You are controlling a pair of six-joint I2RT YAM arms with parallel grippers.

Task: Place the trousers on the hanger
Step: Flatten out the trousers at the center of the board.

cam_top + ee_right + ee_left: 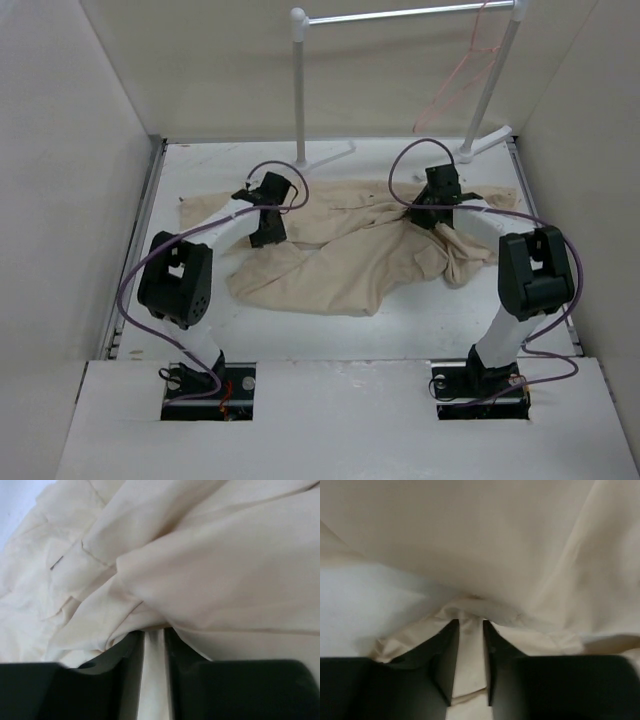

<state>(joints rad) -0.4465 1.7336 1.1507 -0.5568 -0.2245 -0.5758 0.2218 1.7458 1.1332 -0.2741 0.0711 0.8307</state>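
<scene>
The trousers (345, 255) lie crumpled on the white table (200, 170) and fill the middle of the top view, with one bunched end lying toward 4 o'clock beside the right arm. The left gripper (268, 218) is down on the cloth's 10 o'clock edge. Its wrist view shows the two black fingers (445, 655) drawn close together with a narrow strip of beige fabric visible between them, and the rest of the cloth rises in a broad fold above. The right gripper (432, 208) rests on the garment's 2 o'clock side. Its fingers (131, 670) are likewise nearly closed, with a band of the same fabric visible in the slim gap, and folds and a stitched flap spread away toward 10 o'clock in that wrist view. The hanger (462, 70) hangs by its hook from the bar of the white rail stand (400, 14) at 1 o'clock in the top view, near the stand's right post. It is well apart from the trousers and from both grippers. Purple cables (130, 290) loop along each arm
</scene>
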